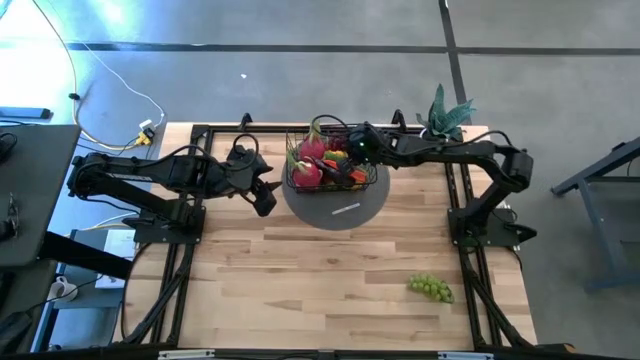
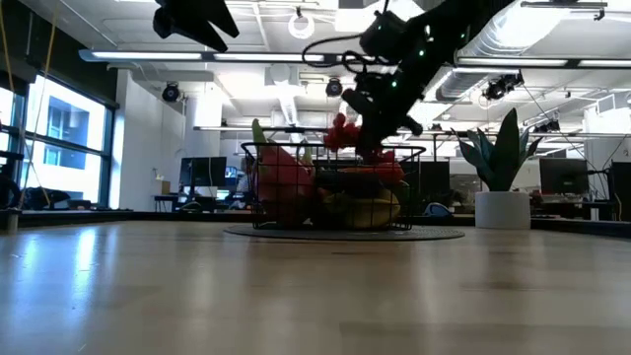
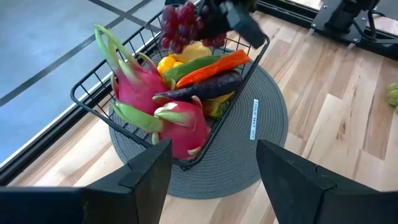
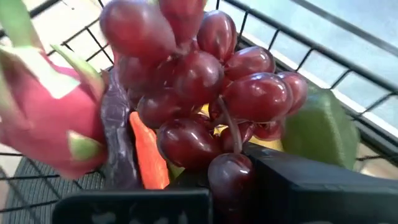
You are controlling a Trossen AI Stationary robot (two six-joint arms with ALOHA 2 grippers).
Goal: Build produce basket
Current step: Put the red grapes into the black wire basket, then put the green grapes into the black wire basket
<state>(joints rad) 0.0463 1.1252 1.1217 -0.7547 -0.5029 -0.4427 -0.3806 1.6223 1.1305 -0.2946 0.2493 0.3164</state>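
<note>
Hanging over the basket (image 1: 332,175), the right end effector (image 1: 358,146) is clamped on a bunch of red grapes (image 4: 205,118); the bunch dangles above the basket's contents, at the rim line in the low view.

Writing: a small white label (image 3: 254,119) lies on the grey mat (image 1: 345,210) beside the basket; its print is too small to read.

Basket: black wire grid, oblong, low sides, sitting on the round woven mat near the tabletop's (image 1: 330,290) far edge. Inside it: two pink dragon fruits (image 3: 155,106) with green scales at the left end, a purple eggplant (image 3: 199,90), an orange carrot (image 3: 214,66), a green piece and yellow pieces behind. Contents reach the rim.

Left end effector (image 1: 262,190): just left of the basket, raised off the tabletop, fingers apart, holding nothing.

Green grapes (image 1: 430,288): alone on the wood, well apart from the basket, toward the near right corner. A wide stretch of bare butcher-block planks lies between them and the mat.

Potted plant (image 1: 447,115): spiky leaves, white pot, at the far edge to the right of the basket.
</note>
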